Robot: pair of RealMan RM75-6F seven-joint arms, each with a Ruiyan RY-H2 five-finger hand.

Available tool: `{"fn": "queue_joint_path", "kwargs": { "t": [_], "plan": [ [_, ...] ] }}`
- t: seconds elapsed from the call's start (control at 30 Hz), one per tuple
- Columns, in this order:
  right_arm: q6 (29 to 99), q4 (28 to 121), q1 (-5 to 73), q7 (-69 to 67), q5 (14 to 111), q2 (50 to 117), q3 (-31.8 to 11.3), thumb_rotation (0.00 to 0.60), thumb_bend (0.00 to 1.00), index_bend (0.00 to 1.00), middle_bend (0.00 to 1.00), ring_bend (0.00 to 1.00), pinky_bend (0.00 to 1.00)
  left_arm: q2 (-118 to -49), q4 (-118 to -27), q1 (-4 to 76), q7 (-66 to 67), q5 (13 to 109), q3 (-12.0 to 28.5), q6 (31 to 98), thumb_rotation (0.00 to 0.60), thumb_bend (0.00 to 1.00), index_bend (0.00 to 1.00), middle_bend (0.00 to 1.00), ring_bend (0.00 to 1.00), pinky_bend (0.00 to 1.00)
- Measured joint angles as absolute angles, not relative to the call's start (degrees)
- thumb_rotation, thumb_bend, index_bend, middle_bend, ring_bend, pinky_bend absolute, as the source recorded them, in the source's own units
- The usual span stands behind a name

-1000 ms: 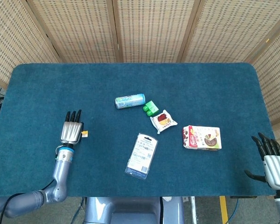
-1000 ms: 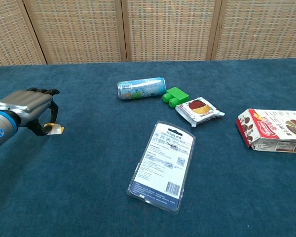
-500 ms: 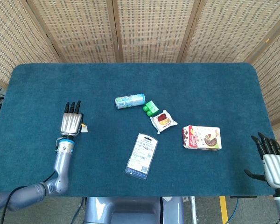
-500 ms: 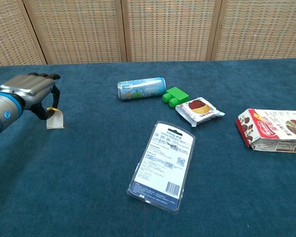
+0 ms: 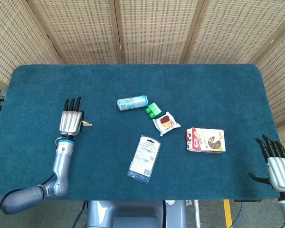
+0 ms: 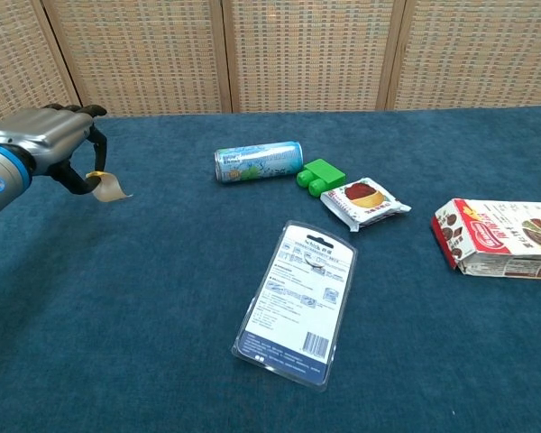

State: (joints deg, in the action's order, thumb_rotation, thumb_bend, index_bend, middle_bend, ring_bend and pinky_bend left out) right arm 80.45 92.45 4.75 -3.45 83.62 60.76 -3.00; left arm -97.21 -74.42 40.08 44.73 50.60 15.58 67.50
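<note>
Left hand is lifting: over the last second it has been rising and drifting toward 12 o'clock on the table, and the small tan sachet that was down at cloth level is now hanging clear of the blue surface, so the pick looks done and the carry is starting. Other fingers are extended, with the index finger and thumb pinching the sachet's top edge; the sachet is dangling below the palm, tilted, at about 9 o'clock from the can and well apart from it. Wrist is roughly level, back of the hand facing up, forearm coming in from 7 o'clock. Right hand is sitting unchanged at the table's 4 o'clock corner, fingers apart, holding nothing, near the snack box but not touching it.
</note>
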Motion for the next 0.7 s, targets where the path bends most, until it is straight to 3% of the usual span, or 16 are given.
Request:
{"fn": "queue_joint_path", "kwargs": {
  "t": [0.37,0.53,0.7],
  "plan": [
    [81.6,92.9,4.3,-2.7,84.2,60.7,-2.8,0.600,0.05,0.00,0.00,0.00,0.00,-86.7,-91.4,33.0,36.7,59.5,11.8,74.7,0.600,0.27,0.37,0.00,0.00,0.00],
    [82.1,93.2,4.1,-2.3,84.2,60.8,-3.0,0.600,0.05,0.00,0.00,0.00,0.00,-80.8,-97.5,27.3,31.9,66.7,6.9,79.6,0.600,0.12,0.18,0.00,0.00,0.00],
    [82.4,93.4,4.0,-1.9,84.2,60.8,-3.0,0.600,0.05,0.00,0.00,0.00,0.00,-78.0,-99.7,23.1,28.1,70.9,3.0,82.7,0.600,0.06,0.00,0.00,0.00,0.00]
  ]
}}
